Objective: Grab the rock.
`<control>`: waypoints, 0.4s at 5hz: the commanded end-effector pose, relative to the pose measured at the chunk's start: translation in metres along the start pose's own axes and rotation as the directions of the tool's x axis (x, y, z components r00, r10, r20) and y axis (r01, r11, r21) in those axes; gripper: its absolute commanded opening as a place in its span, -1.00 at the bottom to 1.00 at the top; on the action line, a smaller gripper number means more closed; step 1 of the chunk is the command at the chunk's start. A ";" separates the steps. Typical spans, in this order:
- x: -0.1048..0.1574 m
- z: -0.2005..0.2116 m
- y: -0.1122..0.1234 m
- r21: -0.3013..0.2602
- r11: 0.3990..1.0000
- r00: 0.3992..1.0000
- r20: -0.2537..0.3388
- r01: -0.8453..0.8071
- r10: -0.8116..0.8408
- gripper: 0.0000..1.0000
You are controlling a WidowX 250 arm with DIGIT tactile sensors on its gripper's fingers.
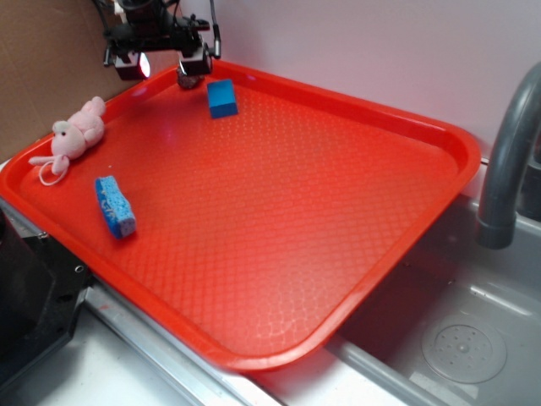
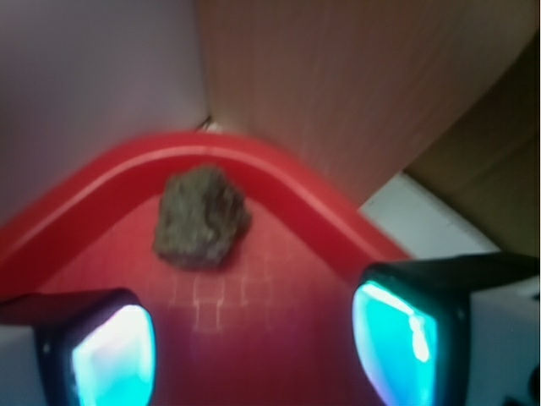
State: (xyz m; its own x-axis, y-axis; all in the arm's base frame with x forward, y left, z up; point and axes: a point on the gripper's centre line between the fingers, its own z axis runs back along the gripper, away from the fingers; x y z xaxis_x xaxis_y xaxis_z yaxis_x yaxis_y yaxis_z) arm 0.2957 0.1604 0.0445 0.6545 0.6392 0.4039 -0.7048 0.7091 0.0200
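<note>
1. Fingertip pads (image 2: 110, 355), lit cyan, sit nearest the wrist cam, one at each lower corner w/ a wide gap between them, so the gripper (image 2: 254, 347) is spread apart and holding nothing.
2. Rock (image 2: 201, 217) lies ahead of the pads, on the red tray (image 2: 84, 203), tucked into its far rounded corner, just short of the rim. Lumpy, brown-grey, rough surface. Not touching either pad.
3. Exterior view: gripper (image 1: 165, 68) hangs over the tray's back-left corner (image 1: 279, 80); the rock shows there only as a small dark lump (image 1: 188, 81) under the right finger. Blue block (image 1: 222, 98) is just beside it, to the right.
4. Elsewhere on the tray, well apart from the action: pink plush bunny (image 1: 74, 134) near the left rim, blue sponge (image 1: 115, 205) further fwd.
5. Step, as I judge it: approach/align, pre-grasp. Nothing gripped yet.
6. Next move prob needs: push fwd and down till the rock sits between the pads, centre it (it looks a bit left of the gap's midline), then close.
7. Risk: rim is close behind the rock, so little room; irregular shape may slip or roll as the pads close.
</note>
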 end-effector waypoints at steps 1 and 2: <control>0.023 -0.006 0.014 -0.003 1.000 1.000 0.026 -0.007 0.007 1.00; 0.031 -0.014 0.011 -0.024 1.000 1.000 0.022 0.015 -0.015 1.00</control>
State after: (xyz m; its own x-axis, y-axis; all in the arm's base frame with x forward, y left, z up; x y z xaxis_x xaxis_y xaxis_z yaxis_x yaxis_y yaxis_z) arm 0.3123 0.1764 0.0296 0.6682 0.6335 0.3902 -0.6902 0.7236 0.0072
